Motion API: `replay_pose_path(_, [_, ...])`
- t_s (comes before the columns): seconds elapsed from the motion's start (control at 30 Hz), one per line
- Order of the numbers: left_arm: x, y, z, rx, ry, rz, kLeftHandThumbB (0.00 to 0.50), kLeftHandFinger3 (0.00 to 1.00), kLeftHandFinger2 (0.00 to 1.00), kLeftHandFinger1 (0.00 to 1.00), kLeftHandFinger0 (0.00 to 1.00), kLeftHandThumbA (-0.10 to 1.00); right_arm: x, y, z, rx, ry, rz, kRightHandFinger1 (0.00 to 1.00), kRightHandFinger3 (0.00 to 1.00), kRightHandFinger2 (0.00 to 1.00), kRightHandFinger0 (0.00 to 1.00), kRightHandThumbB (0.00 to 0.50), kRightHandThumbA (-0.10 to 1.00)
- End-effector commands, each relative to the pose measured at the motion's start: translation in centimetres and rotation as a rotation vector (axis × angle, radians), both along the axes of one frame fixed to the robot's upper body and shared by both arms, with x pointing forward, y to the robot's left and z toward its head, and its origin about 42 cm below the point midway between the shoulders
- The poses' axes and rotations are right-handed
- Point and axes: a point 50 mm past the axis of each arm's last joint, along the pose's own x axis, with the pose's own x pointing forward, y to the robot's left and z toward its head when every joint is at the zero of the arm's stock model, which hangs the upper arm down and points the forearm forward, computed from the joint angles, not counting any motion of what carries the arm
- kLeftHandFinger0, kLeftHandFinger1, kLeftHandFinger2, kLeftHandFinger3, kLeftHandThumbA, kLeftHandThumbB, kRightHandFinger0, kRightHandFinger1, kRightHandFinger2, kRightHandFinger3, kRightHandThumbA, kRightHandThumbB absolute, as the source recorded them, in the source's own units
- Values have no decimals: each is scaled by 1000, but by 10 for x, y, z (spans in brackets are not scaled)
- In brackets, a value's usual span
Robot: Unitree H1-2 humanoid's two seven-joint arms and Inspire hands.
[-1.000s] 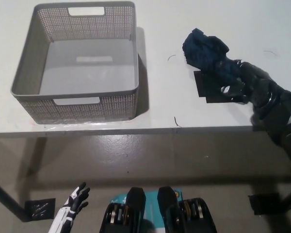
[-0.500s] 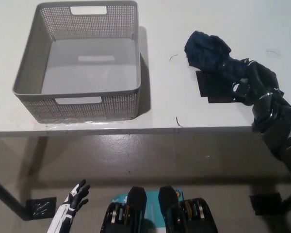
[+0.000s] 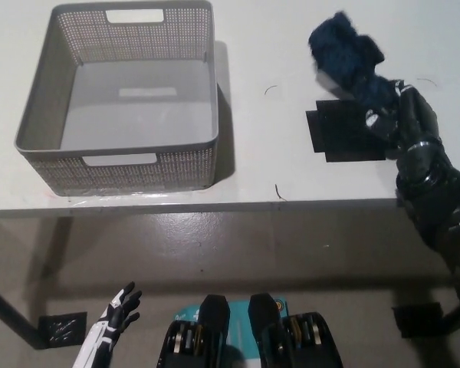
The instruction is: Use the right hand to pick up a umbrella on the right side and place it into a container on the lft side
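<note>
This is looking like a robot test lab rather than a home. A plain white table is standing on a bare grey concrete floor, with nothing decorative around it. Black tape patches are marking a spot on the table's right part, and similar black tape squares are sticking to the floor below the table's front edge, beside a black table leg.
</note>
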Motion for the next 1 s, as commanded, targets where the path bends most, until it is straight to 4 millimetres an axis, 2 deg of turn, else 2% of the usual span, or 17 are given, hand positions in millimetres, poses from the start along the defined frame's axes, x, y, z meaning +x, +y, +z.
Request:
replay_pose_path(0.0, [3, 7, 7, 5, -32, -11, 187, 1000, 1000, 1000, 1000, 1000, 27, 31, 102, 103, -301, 74, 372, 875, 814, 0, 164, -100])
replay_pose_path(0.1, [1, 9, 6, 8, -25, -6, 191, 1000, 1000, 1000, 1000, 1000, 28, 46, 119, 81, -368, 109, 282, 840, 744, 0, 160, -100])
replay_pose_path(0.2, [-1, 9, 4, 9, -24, -3, 185, 1000, 1000, 1000, 1000, 1000, 29, 63, 133, 87, -404, 135, 314, 873, 763, 0, 187, -100])
replay_pose_path(0.3, [-4, 9, 2, 9, -22, -3, 182, 1000, 1000, 1000, 1000, 1000, 29, 80, 138, 102, -401, 185, 350, 877, 772, 0, 161, -100])
replay_pose_path(0.33, [-4, 9, 2, 9, -24, -4, 182, 1000, 1000, 1000, 1000, 1000, 28, 88, 142, 91, -412, 197, 368, 879, 777, 0, 172, -100])
replay_pose_path(0.4, [-9, 9, 1, 3, -17, 4, 179, 1000, 1000, 1000, 1000, 1000, 28, 110, 148, 109, -404, 231, 443, 915, 851, 0, 151, -100])
replay_pose_path(0.5, [-10, 8, 1, 3, -12, 1, 189, 1000, 1000, 1000, 1000, 1000, 26, 130, 157, 129, -406, 276, 440, 896, 818, 0, 137, -100])
replay_pose_path(0.57, [-12, 8, 2, 5, -2, 4, 193, 1000, 1000, 1000, 1000, 1000, 23, 156, 169, 135, -394, 309, 469, 914, 833, 18, 146, -100])
replay_pose_path(0.6, [-12, 9, 2, 6, -4, 1, 187, 1000, 1000, 1000, 1000, 1000, 22, 166, 174, 109, -394, 317, 367, 821, 685, 7, 161, -100])
replay_pose_path(0.67, [-12, 9, 2, 13, -12, 0, 176, 1000, 1000, 1000, 1000, 1000, 18, 181, 181, 115, -417, 351, 148, 739, 460, 0, 167, -100])
replay_pose_path(0.73, [-11, 10, 2, 17, -14, -7, 180, 1000, 1000, 1000, 1000, 1000, 13, 201, 190, 144, -430, 404, 177, 869, 652, 0, 150, -100])
replay_pose_path(0.77, [-11, 10, 2, 28, -17, -6, 176, 1000, 1000, 1000, 1000, 1000, 8, 217, 196, 142, -432, 432, 256, 898, 789, 0, 145, -100])
replay_pose_path(0.8, [-12, 10, 1, 35, -20, -7, 172, 1000, 1000, 1000, 1000, 1000, 7, 224, 198, 139, -433, 442, 280, 887, 774, 0, 150, -100])
replay_pose_path(0.83, [-13, 10, 1, 37, -24, -5, 180, 1000, 1000, 1000, 1000, 1000, 1, 239, 200, 127, -443, 468, 302, 853, 745, 0, 159, -100])
replay_pose_path(0.87, [-14, 10, 1, 38, -22, -6, 188, 1000, 1000, 1000, 1000, 1000, 0, 243, 200, 124, -441, 473, 302, 831, 733, 0, 166, -100])
replay_pose_path(0.93, [-15, 9, -1, 28, -13, -12, 207, 1000, 1000, 1000, 1000, 1000, -9, 266, 201, 121, -423, 514, 313, 791, 738, 0, 185, -100])
replay_pose_path(0.97, [-16, 8, -1, 25, -10, -14, 209, 1000, 1000, 1000, 1000, 1000, -10, 269, 200, 124, -421, 521, 326, 799, 743, 0, 187, -100])
